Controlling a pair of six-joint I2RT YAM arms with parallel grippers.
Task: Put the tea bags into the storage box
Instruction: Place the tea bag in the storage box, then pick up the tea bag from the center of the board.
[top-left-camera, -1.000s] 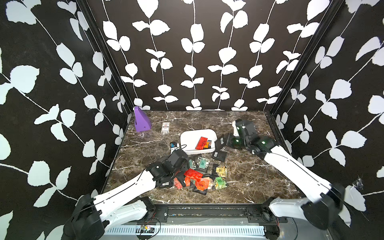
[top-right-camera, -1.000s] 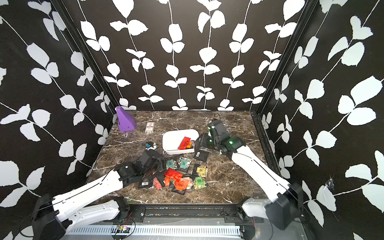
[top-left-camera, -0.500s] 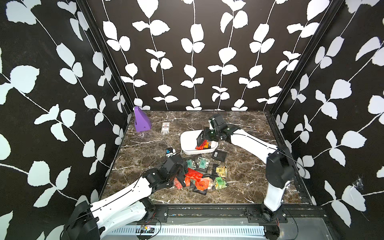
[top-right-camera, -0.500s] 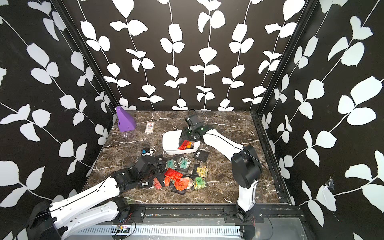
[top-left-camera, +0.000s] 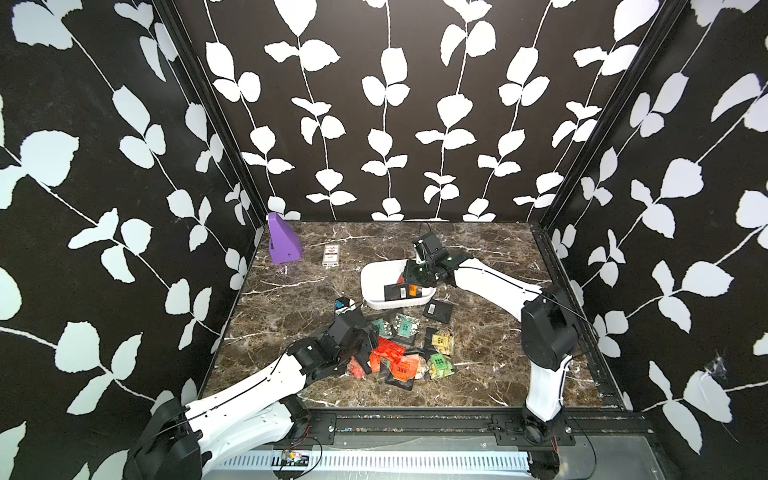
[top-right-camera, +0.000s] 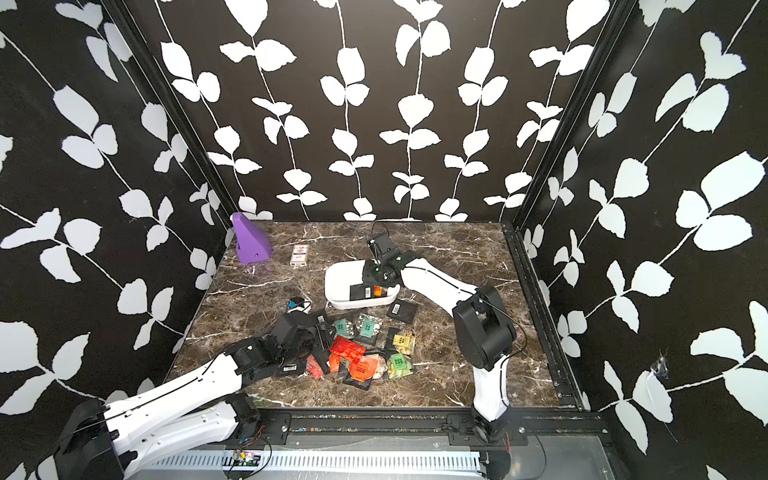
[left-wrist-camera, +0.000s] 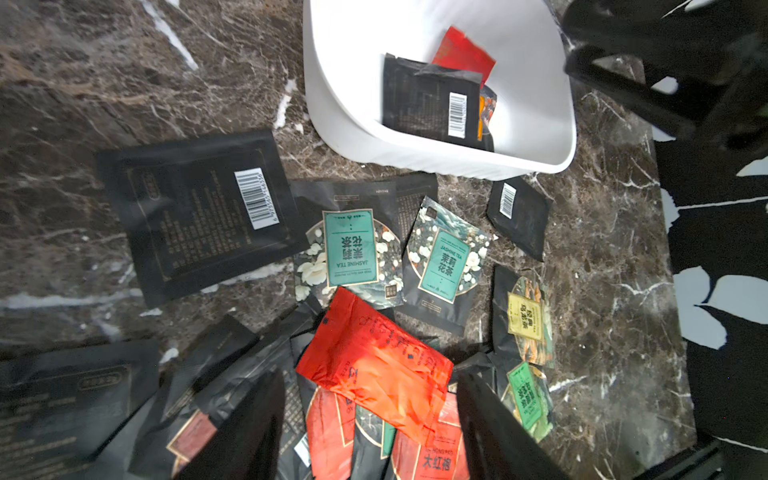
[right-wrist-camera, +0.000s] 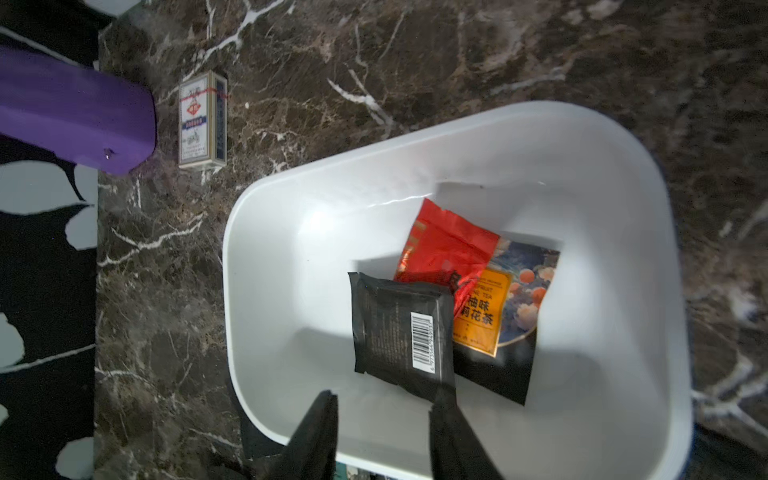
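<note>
Top views: marble table (top-left-camera: 490, 332), leaf-print walls (top-left-camera: 374, 83)

Looks like a robotics lab test booth to me: black leaf-print panels (top-left-camera: 374, 104) box in a marble-patterned bench (top-left-camera: 490, 374), two white robot arms (top-left-camera: 249, 390) rise from its front edge beside a black metal rail (top-left-camera: 415, 428), and bare wiring (top-left-camera: 291, 457) shows below.

In the left wrist view the left gripper's (left-wrist-camera: 370, 399) two black fingers (left-wrist-camera: 253, 432) are running off the picture's edge, and the black foil sachets (left-wrist-camera: 62, 407) beside them are blurring. In the right wrist view the purple wedge-shaped block (right-wrist-camera: 75, 116) is being cut off, and a red foil sachet (right-wrist-camera: 444, 245) is covering part of an orange-labelled sachet (right-wrist-camera: 482, 316).
</note>
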